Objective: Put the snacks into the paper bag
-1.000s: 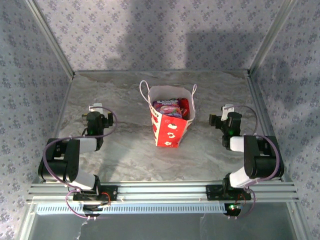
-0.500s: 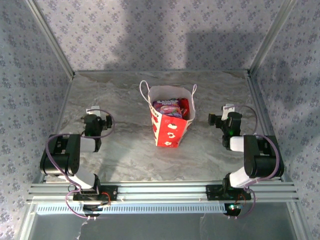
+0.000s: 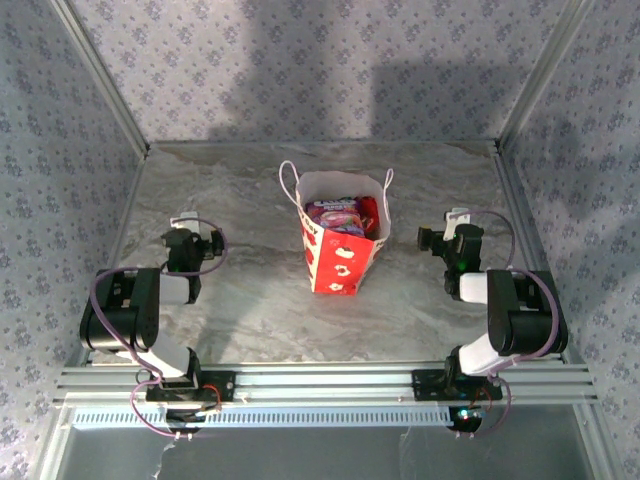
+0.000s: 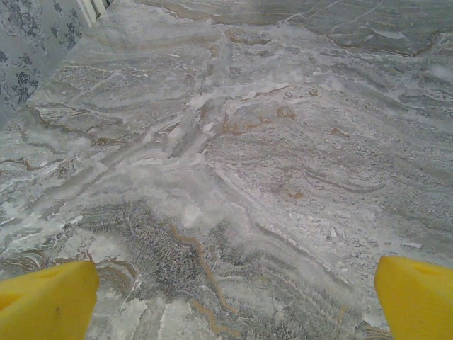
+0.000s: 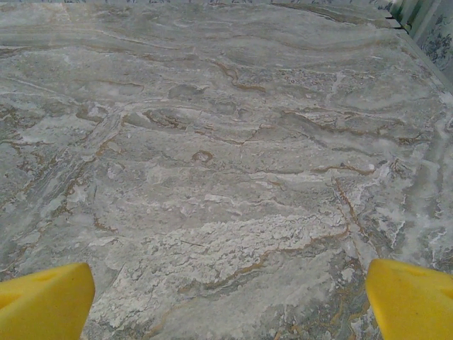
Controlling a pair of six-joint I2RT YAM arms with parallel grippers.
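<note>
Well, marbled table (image 3: 250, 295) around paper bag (image 3: 340, 262)

Snacks (image 3: 341, 213) in paper bag (image 3: 338, 264), table (image 3: 250, 300) ctr, btw left gripper (image 3: 187, 226) & right gripper (image 3: 444, 229).

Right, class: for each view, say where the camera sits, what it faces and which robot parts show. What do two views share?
Top external: above and behind the bases, looking down on the table, the paper bag, the left arm and right arm.
Left wrist: on that wrist, facing the table; left fingers spread at the bottom corners.
Right wrist: likewise, with right fingers spread.
Shared: both wrist views see the same table.
</note>
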